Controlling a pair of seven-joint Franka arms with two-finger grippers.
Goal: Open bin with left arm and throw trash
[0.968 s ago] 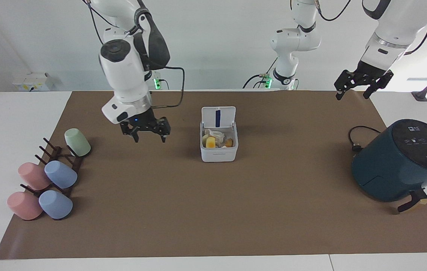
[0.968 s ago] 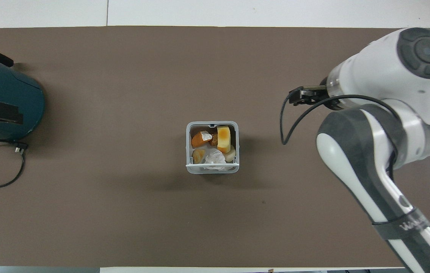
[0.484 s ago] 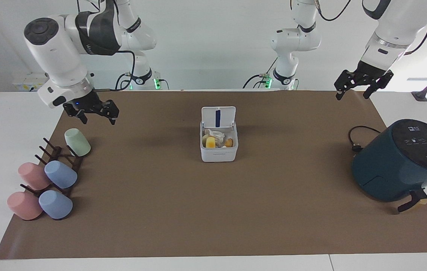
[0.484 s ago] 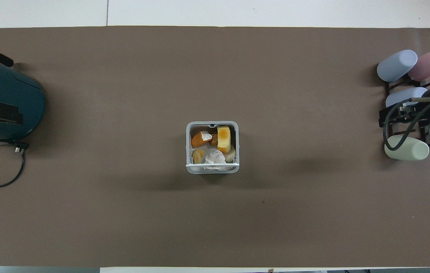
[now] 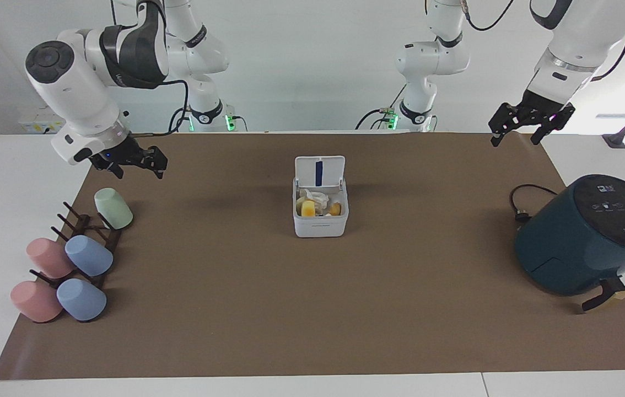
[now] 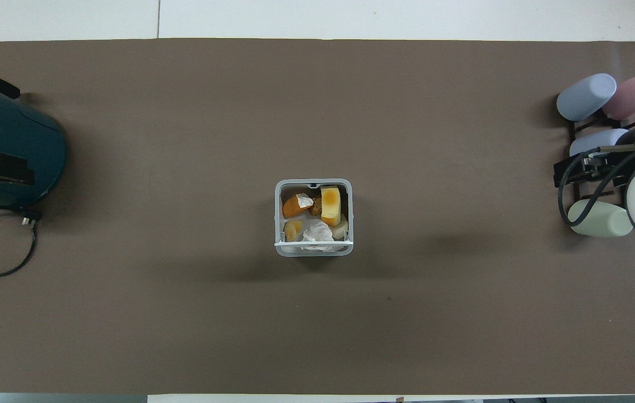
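Note:
The white bin (image 5: 321,225) (image 6: 276,215) stands mid-mat with its lid (image 5: 319,171) hinged upright. Inside lies the trash: a yellow chunk (image 6: 330,205), an orange wedge (image 6: 293,207) and a pale lump (image 6: 341,228), together with crumpled white paper (image 6: 317,230). My left gripper (image 5: 514,141) hangs open and empty high up by the air fryer, at the left arm's end. My right gripper (image 5: 139,172) is open and empty too, raised by the cup rack.
A dark teal air fryer (image 5: 582,237) (image 6: 6,151) with a black cable (image 5: 522,204) sits at the left arm's end. A dark rack with several pastel cups (image 5: 89,256) (image 6: 586,98) lies at the right arm's end.
My right arm has swung away from beside the bin to over the cup rack's end of the mat, still open and empty. The left arm and the bin have not moved.

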